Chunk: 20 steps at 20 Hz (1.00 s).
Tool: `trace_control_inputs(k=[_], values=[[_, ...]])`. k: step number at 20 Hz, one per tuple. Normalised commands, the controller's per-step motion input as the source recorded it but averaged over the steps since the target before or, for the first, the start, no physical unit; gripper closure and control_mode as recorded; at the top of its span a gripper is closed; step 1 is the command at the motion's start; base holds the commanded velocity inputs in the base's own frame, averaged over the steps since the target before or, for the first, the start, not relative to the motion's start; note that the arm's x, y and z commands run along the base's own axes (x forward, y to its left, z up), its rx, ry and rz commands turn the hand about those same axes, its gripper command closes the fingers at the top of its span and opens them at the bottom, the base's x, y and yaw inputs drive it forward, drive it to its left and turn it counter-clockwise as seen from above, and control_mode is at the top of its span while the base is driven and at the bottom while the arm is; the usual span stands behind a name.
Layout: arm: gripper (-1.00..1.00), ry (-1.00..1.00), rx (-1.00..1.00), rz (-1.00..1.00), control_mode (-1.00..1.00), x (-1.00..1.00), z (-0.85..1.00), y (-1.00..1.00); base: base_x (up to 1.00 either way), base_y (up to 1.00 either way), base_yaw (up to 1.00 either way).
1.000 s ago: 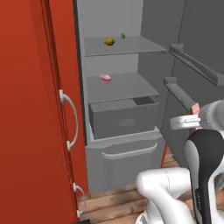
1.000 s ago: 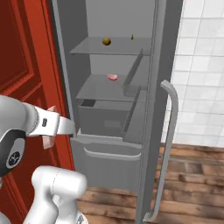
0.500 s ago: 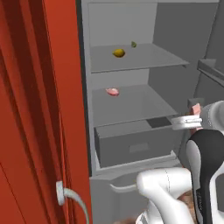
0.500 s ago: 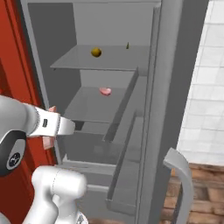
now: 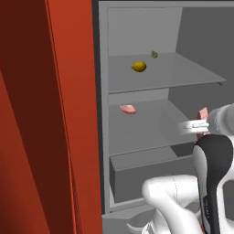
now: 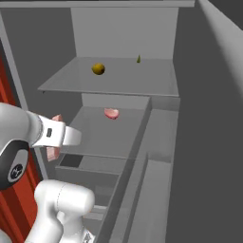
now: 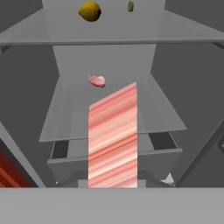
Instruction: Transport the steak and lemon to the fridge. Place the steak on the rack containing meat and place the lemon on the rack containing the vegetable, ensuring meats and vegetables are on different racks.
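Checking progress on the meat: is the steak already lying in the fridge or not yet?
Not yet: the steak sticks out from the shut pincer, in front of the middle shelf.

Glossy white arm (image 5: 173, 201) with a black joint band.

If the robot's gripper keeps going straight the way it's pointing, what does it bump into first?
Probably the middle shelf or the small pink meat on it. The gripper, shut on the steak, points into the fridge; depth is unclear.
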Motion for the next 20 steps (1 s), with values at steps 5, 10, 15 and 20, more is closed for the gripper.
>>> trace_control_inputs(k=[5, 10, 15, 20], values=[[1.0, 0.0, 0.0, 0.0, 1.0, 0.0, 0.0, 0.0, 0.98, 0.0, 0.0], [1.0, 0.0, 0.0, 0.0, 1.0, 0.0, 0.0, 0.0, 0.51, 0.0, -0.16], [1.0, 0.0, 0.0, 0.0, 1.0, 0.0, 0.0, 0.0, 0.44, 0.0, -0.2], [1.0, 0.0, 0.02, -0.01, -1.0, 0.4, -0.24, -0.05, 0.1, 0.0, -0.03]])
